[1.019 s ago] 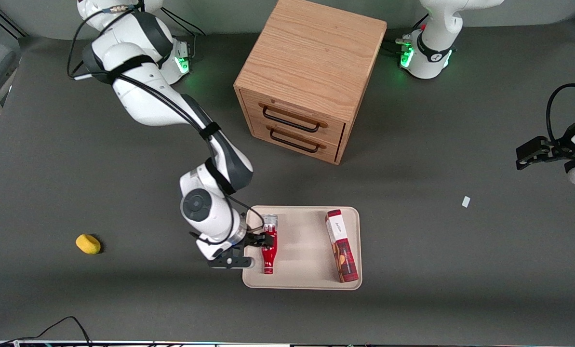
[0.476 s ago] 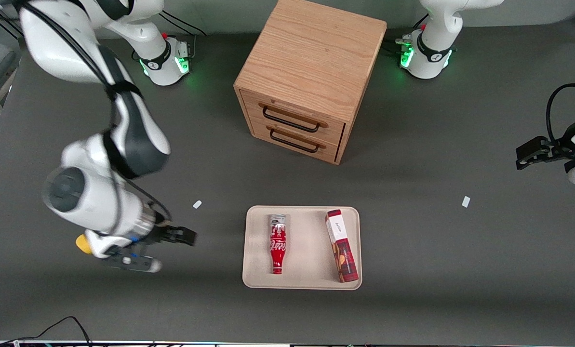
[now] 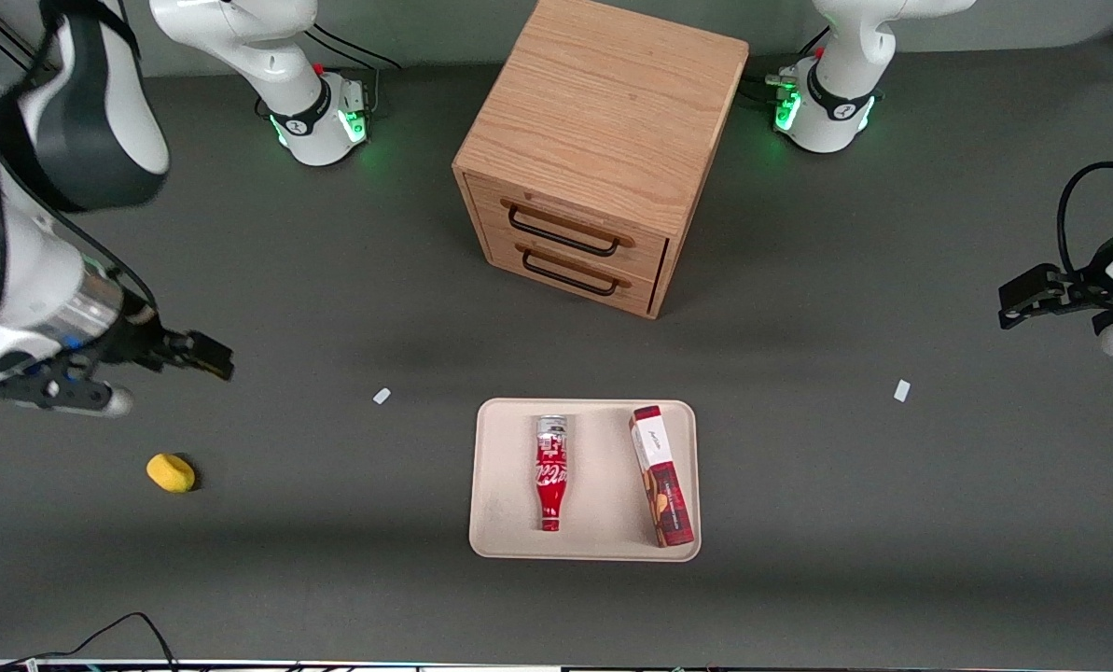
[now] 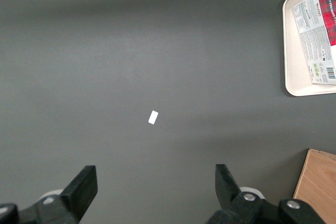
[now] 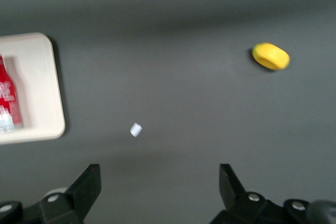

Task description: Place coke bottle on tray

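- The pincer (image 3: pixel 206 355) of the working arm hung above bare table at its own end of the table, well apart from the tray (image 3: pixel 495 485) and holding nothing.
- Its two fingers (image 5: pixel 86 184) stood wide apart in the right wrist view, with only dark table surface between them.
- The coke bottle (image 3: pixel 550 474) lay on its side in the tray, far off from the pincer toward the parked arm's end and somewhat nearer the front camera than the pincer.
- The bottle's silver-grey base pointed away from the front camera and its red cap pointed toward that camera.
- Nothing touched the bottle; it rested on the tray floor roughly midway between the tray's rim on the pincer's side and a red-and-white box (image 3: pixel 661 474).
- That box also lay flat in the tray, beside the bottle and farther from the pincer than the bottle was.
- A small yellow object (image 3: pixel 171 472) sat on the table near the pincer, nearer the front camera than it and clear of its fingers.
- A small white scrap (image 3: pixel 382 396) lay on the table between the pincer and the tray.
- A wooden drawer cabinet (image 3: pixel 603 154) stood farther from the front camera than the tray, well apart from the pincer, with both drawers shut.
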Tool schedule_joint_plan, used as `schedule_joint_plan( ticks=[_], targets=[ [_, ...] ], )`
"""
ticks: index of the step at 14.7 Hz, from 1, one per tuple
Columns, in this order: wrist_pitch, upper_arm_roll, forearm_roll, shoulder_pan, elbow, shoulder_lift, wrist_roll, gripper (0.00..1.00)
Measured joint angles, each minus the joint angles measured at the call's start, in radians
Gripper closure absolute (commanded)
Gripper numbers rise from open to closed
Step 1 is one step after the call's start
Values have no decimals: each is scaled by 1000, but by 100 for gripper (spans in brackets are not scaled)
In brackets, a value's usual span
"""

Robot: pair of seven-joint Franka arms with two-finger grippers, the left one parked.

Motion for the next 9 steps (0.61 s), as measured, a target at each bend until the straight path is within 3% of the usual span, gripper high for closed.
schedule_joint_plan(
  ticks=[4, 9],
  targets=[
    [-34, -37, 0, 0, -62, -117, -86, 0],
    [-34, -47, 0, 0, -85, -159, -98, 0]
  ],
)
